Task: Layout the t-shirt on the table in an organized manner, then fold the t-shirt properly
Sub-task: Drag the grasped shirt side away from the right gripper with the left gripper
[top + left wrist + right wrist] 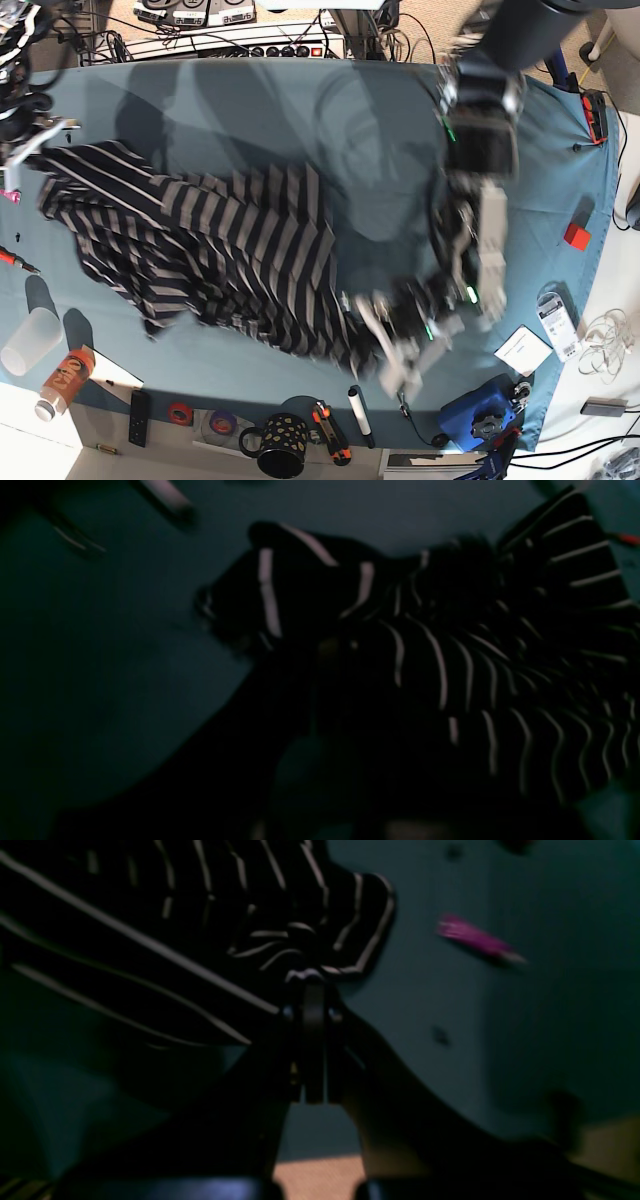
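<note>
Teal cloth covers the table [380, 130]; the shirt [220, 250], dark with pale stripes, lies crumpled across it, stretched between the 2 grippers; the left gripper [372, 322] sits at the shirt's near-right end in the base view, its jaws closed with rumpled cloth bunched just ahead of them; its wrist view is too dark and blurred to show plainly whether cloth is pinched, though striped folds [450, 670] fill the space right in front of it; the right gripper [314, 982] is closed tight on a striped hem, the cloth rising from its tips and fanning up and to its left, with bare table to its right; in the base view that arm holds the shirt's far-left corner [45, 160] near the table edge; a pink marker [475, 940] lies on the table up and to the right of the right gripper, well apart from the shirt
</note>
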You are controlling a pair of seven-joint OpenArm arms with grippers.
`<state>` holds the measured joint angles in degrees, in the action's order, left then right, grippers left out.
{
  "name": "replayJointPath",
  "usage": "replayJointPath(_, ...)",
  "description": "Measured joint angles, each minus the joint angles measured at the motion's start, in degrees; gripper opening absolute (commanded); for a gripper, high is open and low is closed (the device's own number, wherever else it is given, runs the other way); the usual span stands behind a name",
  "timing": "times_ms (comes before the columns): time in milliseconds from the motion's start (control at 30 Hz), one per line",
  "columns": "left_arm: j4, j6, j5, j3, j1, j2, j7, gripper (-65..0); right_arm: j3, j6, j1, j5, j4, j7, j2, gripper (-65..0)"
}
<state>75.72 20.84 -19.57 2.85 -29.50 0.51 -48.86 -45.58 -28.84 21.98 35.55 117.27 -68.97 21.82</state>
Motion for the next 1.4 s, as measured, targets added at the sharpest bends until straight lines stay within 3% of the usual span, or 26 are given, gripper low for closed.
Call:
replayJointPath(167,-4.59,0.02,3.19,-0.15,-6.58,4.33,1.66,-65.0,0.00,-2.56,-2.67,2.60,0.00,-0.02,-3.96,-65.0)
replayJointPath(267,-11.78,-0.42,3.69,-0.04,-10.45,6.40,3.78,-65.0,0.24,-2.73,-3.76,2.95,0.00,0.26,-4.33,-65.0)
replayJointPath(333,-15.82,1.31,4.04,0.02,-12.15,6.51,3.69,-65.0,1.05,-2.75,-3.89,2.86,0.00,0.42,-4.22,-65.0)
replayJointPath(367,-17.16,4.02,4.02,-0.04,-12.61,6.45,3.76,-60.9,1.79,-2.73,-3.89,2.78,0.00,0.42,-4.24,-65.0)
replayJointPath(433,-17.86,9.38,3.41,-0.13,-12.81,6.12,3.69,-39.0,4.04,-2.71,-3.87,2.19,0.00,0.37,-4.22,-65.0)
replayJointPath(500,-17.88,6.95,-0.68,-0.15,-12.81,5.84,2.84,-26.9,7.02,-2.73,-3.87,2.16,0.00,0.39,-4.22,-65.0)
replayJointPath(533,-17.86,4.11,-3.17,-0.15,-12.85,5.86,1.18,-26.3,8.81,-2.73,-3.87,1.57,0.00,0.39,-4.22,-65.0)
replayJointPath(567,-17.86,2.21,-4.72,-0.13,-12.94,5.90,-0.57,-26.4,10.56,-2.75,-3.87,0.48,0.00,0.39,-4.22,-65.0)
replayJointPath(667,-17.57,2.08,-9.31,-0.09,-13.11,6.23,-5.53,-26.4,15.04,-4.94,-3.87,-1.95,0.00,0.39,-4.04,-65.0)
replayJointPath(733,-16.72,4.04,-12.76,0.02,-13.20,6.16,-8.50,-26.9,16.92,-6.69,-3.87,-1.88,0.00,0.44,-4.04,-65.0)
replayJointPath(867,-13.60,7.58,-20.70,3.76,-13.40,5.84,-15.28,-32.5,16.79,-6.80,-3.85,-1.99,0.00,0.42,-4.04,-65.0)
replayJointPath(1000,-11.08,12.35,-28.74,9.40,-13.60,6.05,-24.11,-35.7,12.59,-6.80,-3.89,-1.81,0.00,0.44,-4.04,-65.0)
replayJointPath(1100,-10.95,13.53,-32.41,10.45,-13.11,6.03,-28.55,-36.8,7.10,-6.58,-3.89,-1.79,0.00,0.44,-4.07,-65.0)
replayJointPath(1300,-10.69,15.19,-38.86,10.36,-4.83,5.35,-31.95,-37.0,-3.06,-6.36,-3.91,-1.49,-0.02,0.42,-4.09,-65.0)
replayJointPath(1400,-8.61,16.50,-41.16,10.36,0.66,4.00,-32.11,-41.5,-6.25,-6.32,-3.89,-1.40,0.00,0.42,-4.09,-65.0)
